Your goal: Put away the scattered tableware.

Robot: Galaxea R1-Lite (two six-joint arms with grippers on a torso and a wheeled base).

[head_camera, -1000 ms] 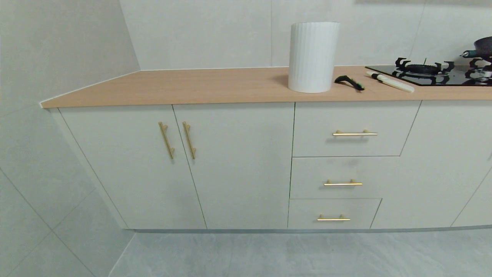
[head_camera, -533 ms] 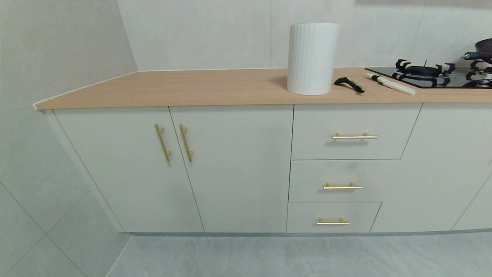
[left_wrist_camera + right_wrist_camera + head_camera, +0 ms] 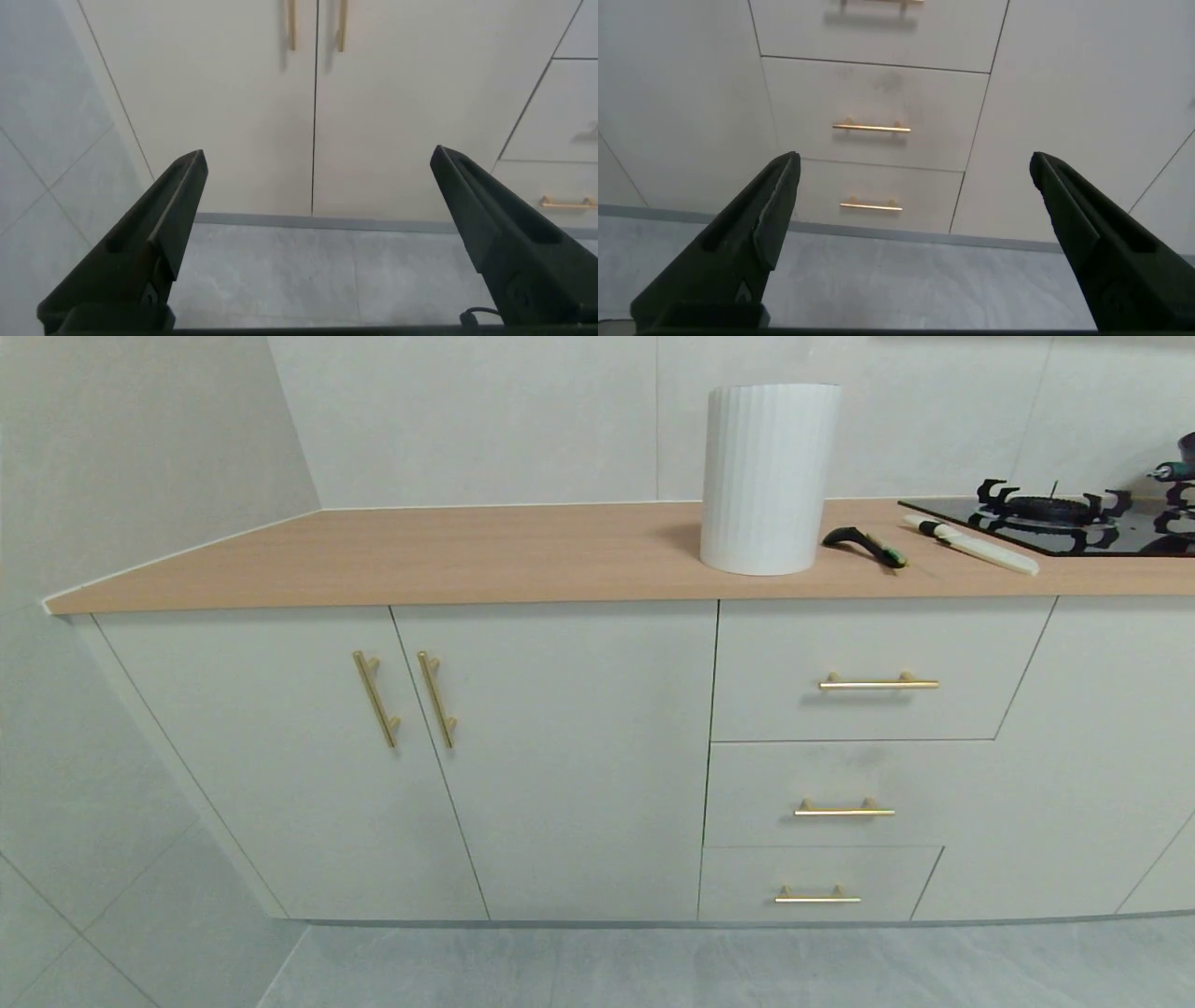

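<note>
White pot: one white pot (image 3: pixel 768 476) stands upright on the counter (image 3: pixel 467 555). It looks like the home for loose tools, but I cannot see inside it.

Peeler: one black and green peeler (image 3: pixel 864 544) lies flat just beside the white pot, on the stove side. I think it lies loose because nobody has put it away yet.

Knife: one pale knife (image 3: pixel 976 544) lies flat a bit farther from the white pot, past the peeler. Its dark end is close to the stove (image 3: pixel 1046 513). It looks left out too.

Drawers: three drawers (image 3: pixel 784 644) sit right under the white pot, one above the other. All are shut, and each has one flat gold handle.

Doors: two doors (image 3: pixel 243 756) are below the white pot, off to the robot's left. Both are shut. Each has one upright gold handle, and the two handles are side by side.

Left gripper: the left gripper (image 3: pixel 318 159) hangs far below the white pot, low in front of the doors. Its two fingers are spread wide with nothing between them.

Right gripper: the right gripper (image 3: pixel 913 161) hangs far below the white pot, low in front of the drawers. Its fingers are spread wide too, holding nothing.

Why so low: I think the arms are tucked down because the robot is not close enough to reach the counter.

Left to do: both tools need picking up.
</note>
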